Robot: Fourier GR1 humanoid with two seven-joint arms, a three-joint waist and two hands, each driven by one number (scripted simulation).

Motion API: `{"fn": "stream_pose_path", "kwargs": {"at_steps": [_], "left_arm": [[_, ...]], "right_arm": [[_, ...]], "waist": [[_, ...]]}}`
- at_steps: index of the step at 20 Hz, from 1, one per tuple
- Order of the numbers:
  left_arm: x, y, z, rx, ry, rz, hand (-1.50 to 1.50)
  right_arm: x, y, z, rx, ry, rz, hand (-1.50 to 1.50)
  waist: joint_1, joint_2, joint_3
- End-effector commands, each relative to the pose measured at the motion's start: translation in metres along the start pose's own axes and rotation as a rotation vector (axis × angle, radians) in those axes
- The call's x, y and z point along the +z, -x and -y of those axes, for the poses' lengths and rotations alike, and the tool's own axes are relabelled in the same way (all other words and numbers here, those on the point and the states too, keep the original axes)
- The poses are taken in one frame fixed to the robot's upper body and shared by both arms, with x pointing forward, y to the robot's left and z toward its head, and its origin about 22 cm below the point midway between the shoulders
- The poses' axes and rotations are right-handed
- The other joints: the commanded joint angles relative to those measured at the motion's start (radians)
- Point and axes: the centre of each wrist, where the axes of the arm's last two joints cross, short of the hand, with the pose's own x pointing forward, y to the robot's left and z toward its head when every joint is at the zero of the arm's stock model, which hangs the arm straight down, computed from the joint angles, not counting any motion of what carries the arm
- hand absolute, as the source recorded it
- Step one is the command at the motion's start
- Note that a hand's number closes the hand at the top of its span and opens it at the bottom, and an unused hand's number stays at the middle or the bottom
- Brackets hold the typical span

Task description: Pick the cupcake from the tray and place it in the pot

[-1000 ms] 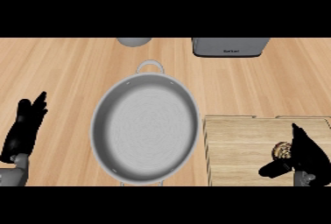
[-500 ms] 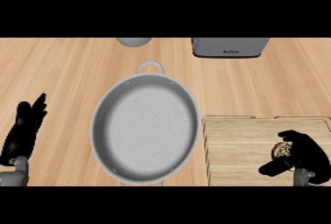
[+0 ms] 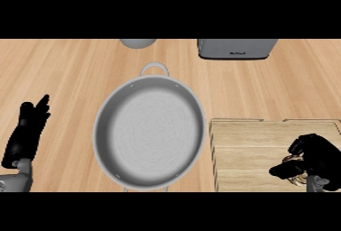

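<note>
Right hand has curled over one cupcake beside one pot.

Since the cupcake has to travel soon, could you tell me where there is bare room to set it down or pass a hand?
The pot is bare inside, and counter shows between its left rim and the resting left hand. The tray is bare along its left and upper part. Its lower right is crowded: the right hand curls round the cupcake.

One pot, one tray, one cupcake, two hands: left, right.
</note>
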Motion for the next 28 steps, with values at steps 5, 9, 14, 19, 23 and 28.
{"fn": "stream_pose_path", "kwargs": {"at_steps": [5,9,14,19,23,28], "left_arm": [[0.011,0.006,0.002,-0.012,0.001,0.014,0.0],[0.002,-0.008,0.002,-0.009,0.018,0.016,0.0],[-0.006,-0.009,0.003,-0.003,-0.014,0.006,0.0],[0.005,0.017,0.002,0.002,0.005,-0.028,0.0],[0.002,0.009,-0.01,0.014,-0.01,-0.007,0.0],[-0.006,0.003,0.013,-0.006,-0.016,0.003,0.0]], "right_arm": [[0.003,-0.009,0.015,0.116,0.058,0.249,1.5],[0.019,-0.012,0.005,0.216,-0.076,0.726,1.5],[-0.004,0.014,0.052,0.192,0.147,0.86,1.5],[0.034,0.005,0.104,-0.086,0.313,1.021,1.5],[0.066,0.004,0.124,-0.331,0.354,1.173,1.5],[0.11,0.007,0.159,-0.401,0.436,1.261,1.5]], "waist": [[0.011,0.004,0.005],[0.026,0.006,0.008],[-0.01,0.005,0.005],[-0.012,-0.003,0.004],[-0.02,-0.005,0.004],[-0.015,0.001,0.003]]}}
